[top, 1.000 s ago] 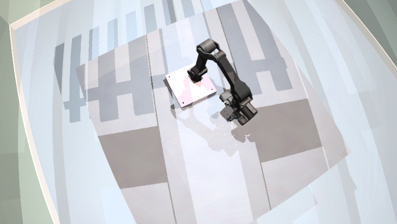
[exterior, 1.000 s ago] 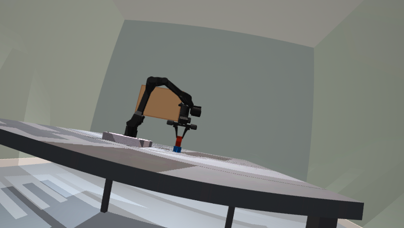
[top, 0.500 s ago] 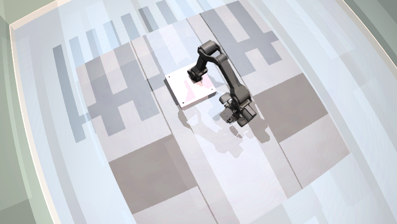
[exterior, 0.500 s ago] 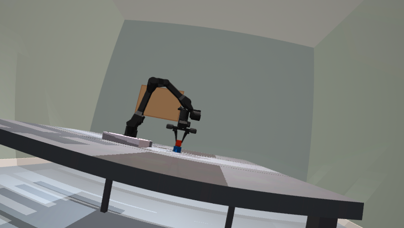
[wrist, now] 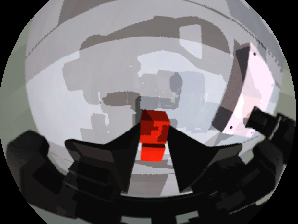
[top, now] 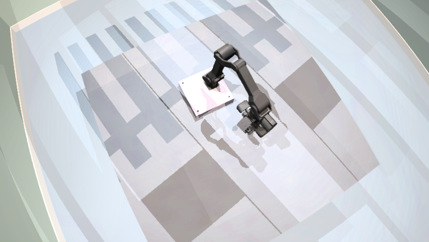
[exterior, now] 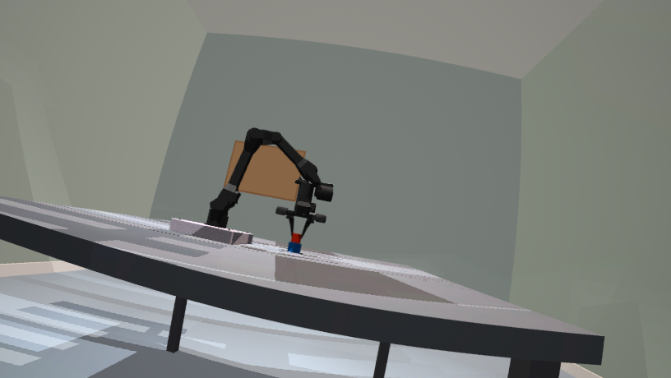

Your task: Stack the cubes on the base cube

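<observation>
Between the fingers of the downward-pointing gripper (exterior: 296, 237) sits a red cube (exterior: 295, 237), pinched at roughly a third of full spread. Directly beneath, the cube rests on or just above the blue base cube (exterior: 293, 247) standing on the grey table (exterior: 329, 300). Behind, the arm's white mounting plate (top: 198, 102) lies flat.

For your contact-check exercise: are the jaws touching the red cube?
Touching. In the wrist view the red cube sits pinched between both fingers of the gripper, with no gap on either side.
</observation>
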Available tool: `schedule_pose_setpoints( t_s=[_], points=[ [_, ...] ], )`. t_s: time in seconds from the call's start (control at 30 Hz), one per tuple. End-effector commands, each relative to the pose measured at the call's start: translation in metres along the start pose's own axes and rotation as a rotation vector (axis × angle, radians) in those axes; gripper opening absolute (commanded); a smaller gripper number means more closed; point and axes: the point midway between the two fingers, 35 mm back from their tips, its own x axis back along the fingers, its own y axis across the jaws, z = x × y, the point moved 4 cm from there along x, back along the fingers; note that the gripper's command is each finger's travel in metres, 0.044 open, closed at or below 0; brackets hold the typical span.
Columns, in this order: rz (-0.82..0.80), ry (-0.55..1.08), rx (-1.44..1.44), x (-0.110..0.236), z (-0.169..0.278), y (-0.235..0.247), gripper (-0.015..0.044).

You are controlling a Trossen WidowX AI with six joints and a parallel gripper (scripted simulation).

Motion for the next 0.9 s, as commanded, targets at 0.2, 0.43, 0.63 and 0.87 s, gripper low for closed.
schedule_pose_setpoints(
  t_s=[0.2,0.43,0.63,0.87],
  points=[
    [0.002,-0.003,0.005,-0.001,0.0,0.0,0.0105],
    [0.002,-0.003,0.005,-0.001,0.0,0.0,0.0157],
    [0.002,-0.003,0.005,-0.001,0.0,0.0,0.0205],
    [0.002,0.0,0.0,0.01,0.0,0.0,0.0205]
  ],
)
